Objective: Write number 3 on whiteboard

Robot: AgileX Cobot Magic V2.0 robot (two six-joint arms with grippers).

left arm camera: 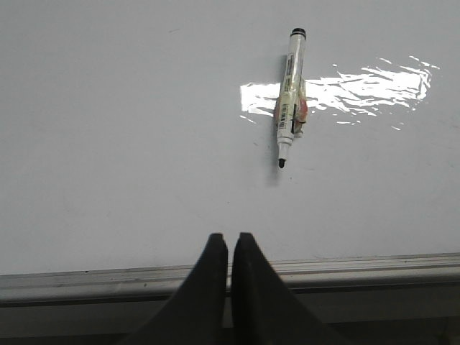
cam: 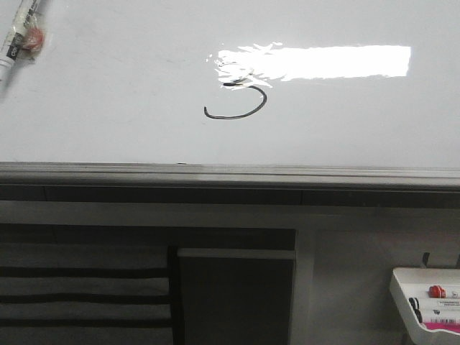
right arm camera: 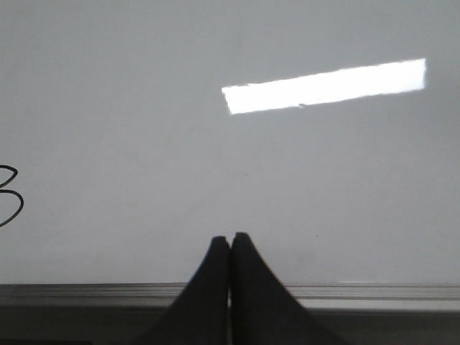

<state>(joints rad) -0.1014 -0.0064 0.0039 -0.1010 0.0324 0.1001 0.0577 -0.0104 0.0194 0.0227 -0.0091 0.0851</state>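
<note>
- The left gripper [left arm camera: 230, 241] has its two black fingers slightly apart with nothing between them, the tips over the grey rail [left arm camera: 345, 269] at the whiteboard's near edge.
- The right gripper [right arm camera: 230, 241] is closed and empty, its tips just above the same rail.
- Ahead of the left fingers lies bare whiteboard [cam: 108, 86], then an uncapped marker [left arm camera: 290, 97], propped on a small red wrapped thing on the board, tip pointing toward the gripper, well apart from it.
- The number 3 [cam: 237, 100] sits mid-board in the front view, its upper part running into the bright glare patch [cam: 316, 61] (only the lower loop reads clearly there).
- In the right wrist view the strokes show at the picture's edge, well clear of the fingers.
- Below the rail, a small white tray [cam: 428, 298] holds more markers.
</note>
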